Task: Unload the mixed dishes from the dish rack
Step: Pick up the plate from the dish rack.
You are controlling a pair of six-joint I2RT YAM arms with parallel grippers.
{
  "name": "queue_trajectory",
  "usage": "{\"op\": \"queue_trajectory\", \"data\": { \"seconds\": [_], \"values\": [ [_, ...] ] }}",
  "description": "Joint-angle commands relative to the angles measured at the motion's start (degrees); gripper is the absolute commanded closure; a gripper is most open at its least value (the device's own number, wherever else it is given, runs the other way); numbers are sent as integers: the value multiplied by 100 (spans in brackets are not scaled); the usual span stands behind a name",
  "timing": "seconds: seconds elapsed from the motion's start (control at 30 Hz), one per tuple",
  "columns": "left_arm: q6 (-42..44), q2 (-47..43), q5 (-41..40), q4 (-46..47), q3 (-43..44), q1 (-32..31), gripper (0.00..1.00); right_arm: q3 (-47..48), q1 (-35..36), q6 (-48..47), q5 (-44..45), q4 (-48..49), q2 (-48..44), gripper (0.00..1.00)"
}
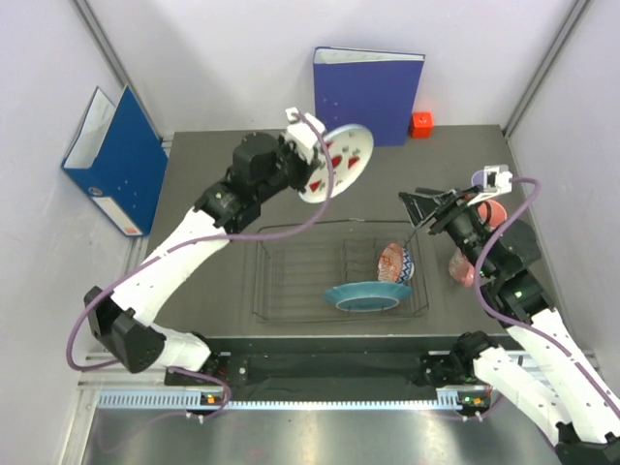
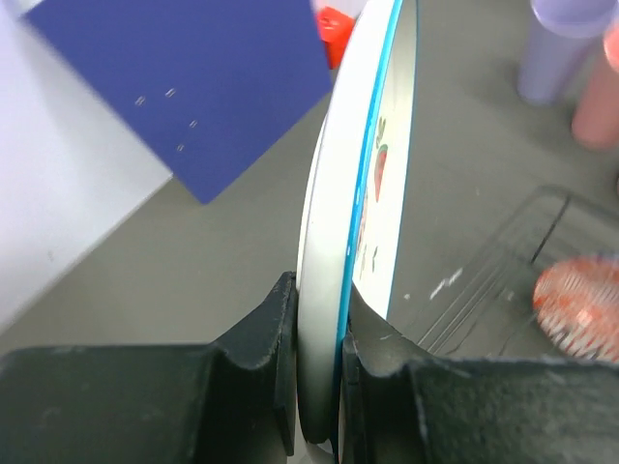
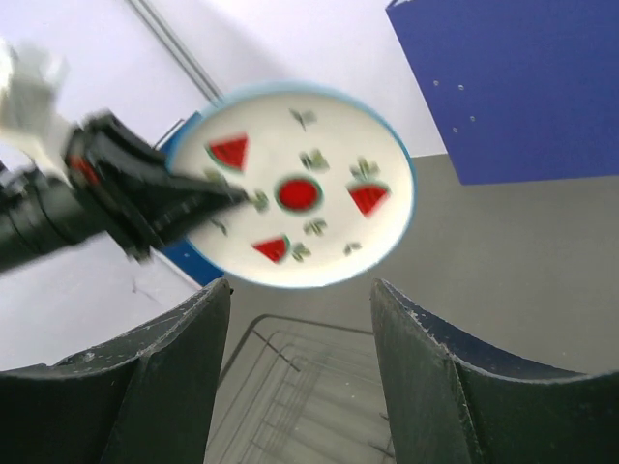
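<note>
White plate with red watermelon marks [image 1: 341, 160] hangs on edge above the worktop [image 1: 455, 155], rim clenched between the left jaws, face toward the right jaws, which gape empty.

Pale walls [image 1: 194, 58] around grey table [image 1: 465, 160]

The white plate with red watermelon marks [image 1: 339, 163] is held by its rim, on edge, in the air behind the dark wire dish rack [image 1: 281, 281]. At the rack's right end the teal plate [image 1: 368, 297] leans in a slot, with the small red-and-blue patterned bowl [image 1: 395, 262] on edge just behind it. A pink cup [image 1: 463, 269] sits right of the rack.
</note>
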Motion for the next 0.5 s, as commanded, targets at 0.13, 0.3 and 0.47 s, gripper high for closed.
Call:
{"op": "queue_trajectory", "data": {
  "seconds": [0.13,0.3,0.47],
  "values": [
    [-3954,225,1401,663,1225,1442,100,297,57,-261,61,-86,319,38],
    [-6779,549,3644,3261,253,2507,100,358,65,-50,-1,134,574,31],
    [-8110,664,4024,4733,-366,2622,100,490,57,178,-255,564,960,16]
  ]
}}
